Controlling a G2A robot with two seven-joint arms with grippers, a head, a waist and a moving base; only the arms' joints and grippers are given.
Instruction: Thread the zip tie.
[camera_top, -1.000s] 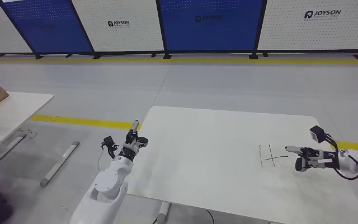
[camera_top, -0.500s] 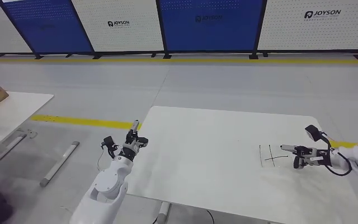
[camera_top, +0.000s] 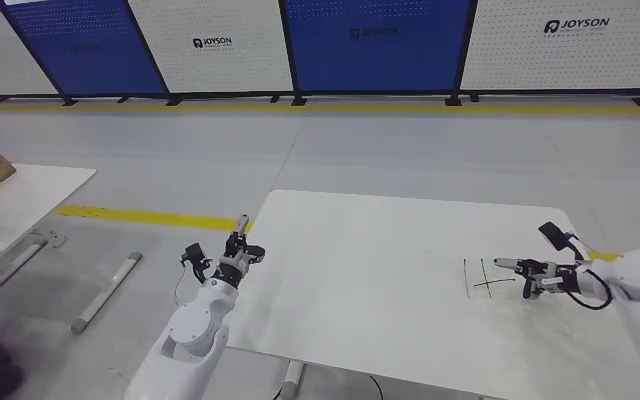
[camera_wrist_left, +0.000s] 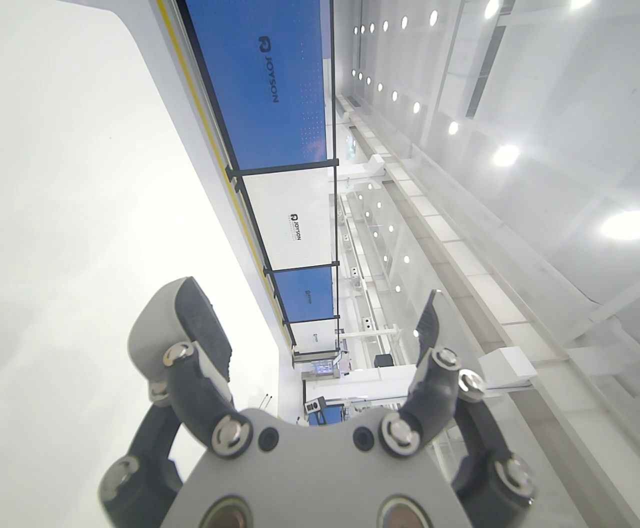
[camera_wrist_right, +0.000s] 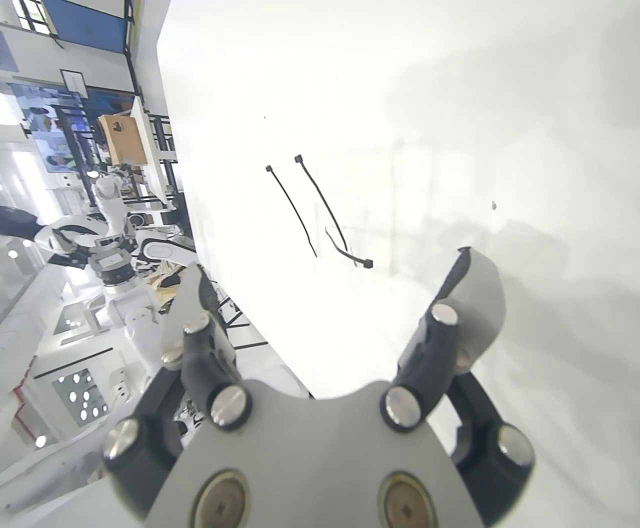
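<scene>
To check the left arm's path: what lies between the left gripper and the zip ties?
Bare table, in the top view, from left gripper to zip ties.

Zip ties (camera_top: 484, 272): laid on the table (camera_top: 380, 250), near its right edge; two side by side, a third across one.
Right gripper (camera_top: 512, 270): positioned just right of them.
Left gripper (camera_top: 240, 238): positioned at the table's left edge.

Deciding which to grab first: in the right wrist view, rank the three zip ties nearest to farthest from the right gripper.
1. Short curved zip tie, just ahead of the right gripper.
2. Middle zip tie, crossing it.
3. Outer zip tie, alongside, farthest out.
</scene>
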